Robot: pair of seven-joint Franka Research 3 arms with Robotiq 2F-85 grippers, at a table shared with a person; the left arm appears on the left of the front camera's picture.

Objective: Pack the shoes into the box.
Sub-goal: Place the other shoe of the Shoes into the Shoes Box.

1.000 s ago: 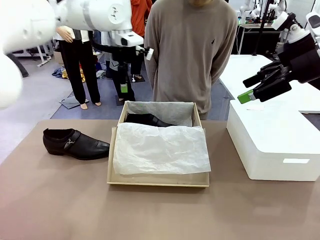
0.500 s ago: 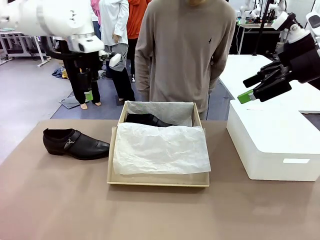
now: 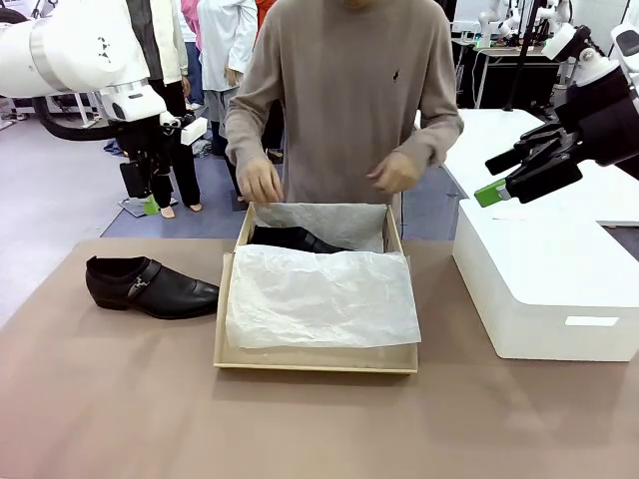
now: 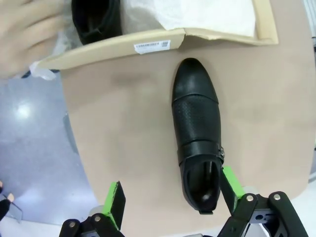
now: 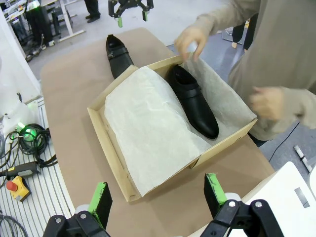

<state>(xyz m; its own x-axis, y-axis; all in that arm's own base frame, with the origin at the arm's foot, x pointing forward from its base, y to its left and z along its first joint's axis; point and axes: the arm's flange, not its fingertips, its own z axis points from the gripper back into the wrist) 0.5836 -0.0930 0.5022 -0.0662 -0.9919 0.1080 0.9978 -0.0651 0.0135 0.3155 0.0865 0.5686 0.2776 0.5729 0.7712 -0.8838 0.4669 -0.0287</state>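
Outside, shoe [image 3: 150,286] toe just beside box [image 3: 316,357] left wall, apart.

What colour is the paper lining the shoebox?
White tissue paper, clearest in the right wrist view.

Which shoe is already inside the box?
The shoe at the far wall of the box; the other shoe lies on the table beside it.

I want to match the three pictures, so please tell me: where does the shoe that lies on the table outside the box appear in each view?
Front view: the shoe lies at the left, beside the box, toe toward it.
Left wrist view: right of centre, toe pointing up at the box.
Right wrist view: near the top, left of centre, partly behind the box.
Shared landmark: the box's cardboard wall.
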